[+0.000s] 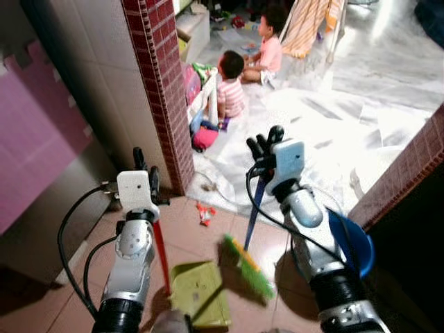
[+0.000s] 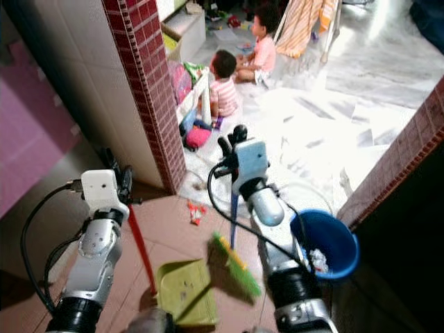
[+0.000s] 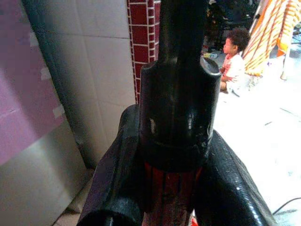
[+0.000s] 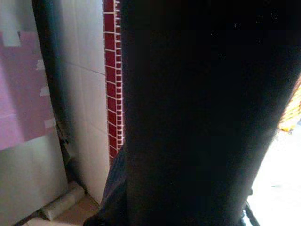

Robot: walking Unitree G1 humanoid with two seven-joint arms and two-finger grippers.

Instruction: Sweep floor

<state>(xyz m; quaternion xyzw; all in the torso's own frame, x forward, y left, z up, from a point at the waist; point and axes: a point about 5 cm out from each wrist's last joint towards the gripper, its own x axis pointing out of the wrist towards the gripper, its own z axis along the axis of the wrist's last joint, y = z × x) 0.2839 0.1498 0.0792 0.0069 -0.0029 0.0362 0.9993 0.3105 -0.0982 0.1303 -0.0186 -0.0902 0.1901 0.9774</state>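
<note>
Gripping slim handles: bristly broom, flat dustpan.

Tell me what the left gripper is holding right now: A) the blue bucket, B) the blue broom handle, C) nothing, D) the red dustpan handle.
D: the left gripper is shut around the red handle that runs down to the green dustpan on the floor, and the left wrist view shows its fingers clamped on that handle; the blue broom handle is in the right gripper.
</note>
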